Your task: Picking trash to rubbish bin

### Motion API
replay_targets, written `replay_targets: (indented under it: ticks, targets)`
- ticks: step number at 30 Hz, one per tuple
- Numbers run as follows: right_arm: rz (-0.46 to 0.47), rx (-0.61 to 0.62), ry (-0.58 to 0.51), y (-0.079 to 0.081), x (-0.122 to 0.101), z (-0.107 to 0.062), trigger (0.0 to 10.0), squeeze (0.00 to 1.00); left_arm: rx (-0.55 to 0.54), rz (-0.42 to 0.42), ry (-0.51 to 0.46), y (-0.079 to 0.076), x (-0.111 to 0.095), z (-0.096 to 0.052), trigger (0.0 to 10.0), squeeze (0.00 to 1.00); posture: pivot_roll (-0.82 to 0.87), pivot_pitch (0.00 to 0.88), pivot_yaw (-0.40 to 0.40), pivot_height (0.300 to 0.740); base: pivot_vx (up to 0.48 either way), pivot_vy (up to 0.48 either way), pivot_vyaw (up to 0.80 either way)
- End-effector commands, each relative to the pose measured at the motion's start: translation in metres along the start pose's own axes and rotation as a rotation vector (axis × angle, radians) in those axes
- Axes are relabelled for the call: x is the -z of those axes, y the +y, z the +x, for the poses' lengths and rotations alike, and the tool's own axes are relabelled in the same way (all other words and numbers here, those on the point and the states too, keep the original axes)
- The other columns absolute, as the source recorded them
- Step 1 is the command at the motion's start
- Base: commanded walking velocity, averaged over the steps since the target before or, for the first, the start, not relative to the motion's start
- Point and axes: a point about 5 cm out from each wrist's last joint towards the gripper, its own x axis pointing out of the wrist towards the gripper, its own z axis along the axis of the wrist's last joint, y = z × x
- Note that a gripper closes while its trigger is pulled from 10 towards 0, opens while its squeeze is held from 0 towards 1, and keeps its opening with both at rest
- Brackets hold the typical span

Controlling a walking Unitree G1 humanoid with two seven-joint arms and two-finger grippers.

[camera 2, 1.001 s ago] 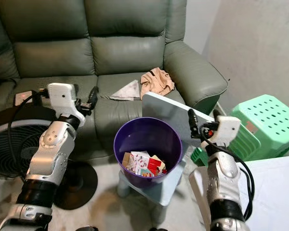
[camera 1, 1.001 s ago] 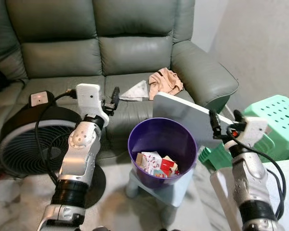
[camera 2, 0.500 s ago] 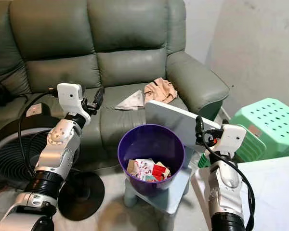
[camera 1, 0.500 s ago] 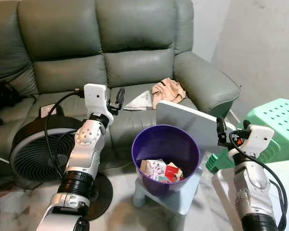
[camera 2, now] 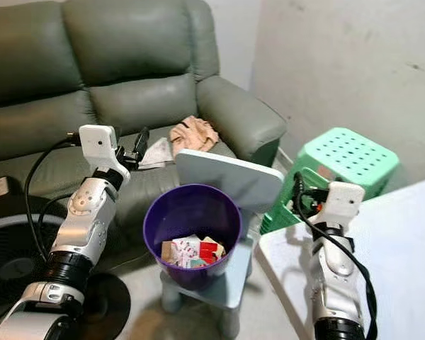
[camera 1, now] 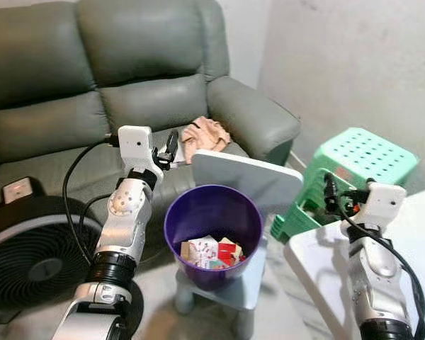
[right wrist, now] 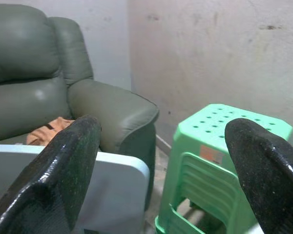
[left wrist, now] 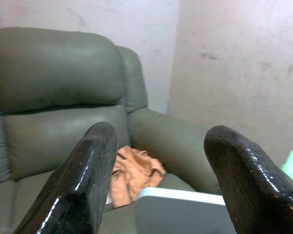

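I see the purple bin [camera 1: 212,230] holding trash [camera 1: 211,253]; my left gripper [left wrist: 158,180] gapes empty to the left of it, right gripper [right wrist: 168,180] likewise beside it. Wrist views add orange cloth [left wrist: 134,168] behind.

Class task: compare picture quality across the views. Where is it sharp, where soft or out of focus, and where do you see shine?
Left eye view: evenly lit, purple bin and sofa fairly sharp. Left wrist view: dim and soft, close fingers out of focus with a glossy sheen. Right wrist view: green stool clearer, near fingers blurred.
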Motion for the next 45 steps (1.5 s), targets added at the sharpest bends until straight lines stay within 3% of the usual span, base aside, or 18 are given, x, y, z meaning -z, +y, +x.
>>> replay_targets:
  ticks: [1,11,16,26,29,32,35,45]
  targets:
    - [-0.013,-0.01,-0.027,0.003,-0.008,0.003,10.0,0.0,-0.004,-0.02,-0.018,0.0,-0.003,0.003,10.0,0.0,-0.01,0.001,0.006,0.74,0.0,0.0,-0.75]
    - [-0.036,0.003,-0.019,0.005,-0.009,0.003,10.0,0.0,0.02,0.027,-0.03,-0.003,-0.004,0.003,10.0,0.0,0.0,0.0,0.007,0.74,0.0,0.0,-0.75]
    - [-0.045,-0.009,-0.009,0.007,-0.007,0.002,10.0,0.0,0.048,-0.006,-0.027,-0.004,-0.003,0.002,10.0,0.0,0.0,0.0,0.005,0.74,0.0,0.0,-0.74]
    - [-0.048,-0.007,0.005,0.008,-0.005,0.002,10.0,0.0,0.053,0.022,-0.051,-0.007,-0.006,0.004,10.0,0.0,0.0,0.0,0.006,0.74,0.0,-0.48,-0.73]
    - [-0.044,-0.014,-0.004,0.008,-0.006,-0.001,10.0,0.0,0.011,-0.022,-0.024,-0.006,-0.002,0.004,10.0,0.0,-0.01,0.0,0.005,0.74,0.0,0.0,-0.73]
    - [-0.036,-0.022,-0.02,0.009,-0.008,-0.002,10.0,0.0,0.046,0.025,-0.021,-0.007,-0.001,0.001,10.0,0.0,-0.01,0.0,0.005,0.74,0.0,0.0,-0.73]
    - [-0.047,-0.012,-0.007,0.007,-0.006,-0.003,10.0,0.0,0.059,-0.013,-0.02,-0.007,0.0,0.0,10.0,0.0,-0.02,0.0,0.004,0.74,0.0,0.0,-0.73]
    - [-0.048,-0.028,-0.008,0.009,-0.005,-0.007,10.0,0.0,0.047,-0.009,-0.015,-0.009,0.004,-0.004,10.0,0.0,-0.02,0.0,-0.002,0.74,0.0,0.0,-0.36]
